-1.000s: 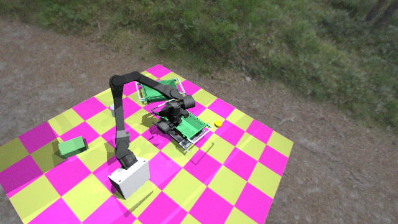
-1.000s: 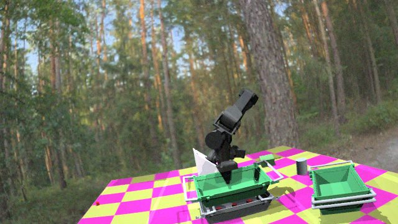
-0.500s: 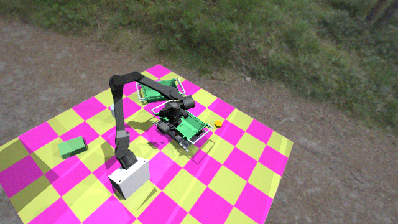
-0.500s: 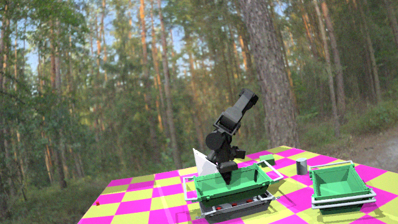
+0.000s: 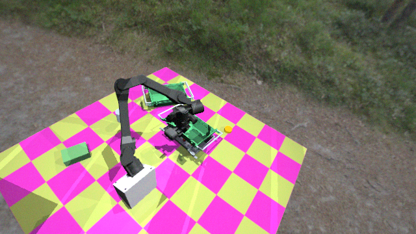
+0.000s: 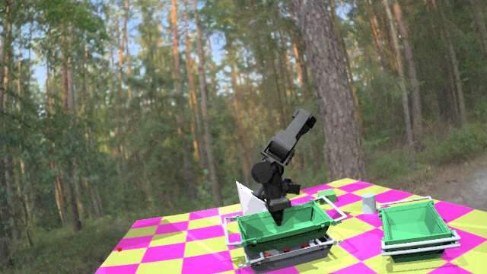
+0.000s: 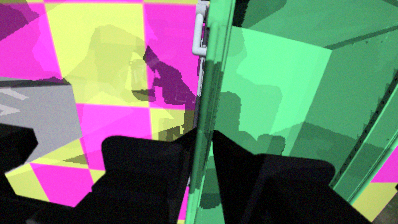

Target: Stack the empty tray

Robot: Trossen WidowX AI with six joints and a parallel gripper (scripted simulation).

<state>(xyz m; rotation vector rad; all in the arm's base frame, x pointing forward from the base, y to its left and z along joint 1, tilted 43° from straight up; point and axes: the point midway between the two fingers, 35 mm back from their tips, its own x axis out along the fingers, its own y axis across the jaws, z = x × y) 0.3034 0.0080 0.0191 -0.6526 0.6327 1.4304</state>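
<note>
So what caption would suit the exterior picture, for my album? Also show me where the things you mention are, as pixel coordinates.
Robot jaws grip a green tray (image 6: 282, 243) over a dark tray (image 6: 293, 262) of red blocks (image 6: 286, 250), among tall trees.

A robot arm's table is standing outdoors, at the edge of a forest.

Behind and above the gripper (image 5: 182, 121) (image 6: 278, 218) (image 7: 204, 142) in the exterior view, tall trunks (image 6: 331, 87) are rising, with blue sky showing between the leaves. In the top view, beyond the gripper and past the checkered table (image 5: 224, 195) (image 6: 167, 249) (image 7: 117, 120), bare dirt (image 5: 328, 140) and green undergrowth (image 5: 201, 36) are spreading.
</note>
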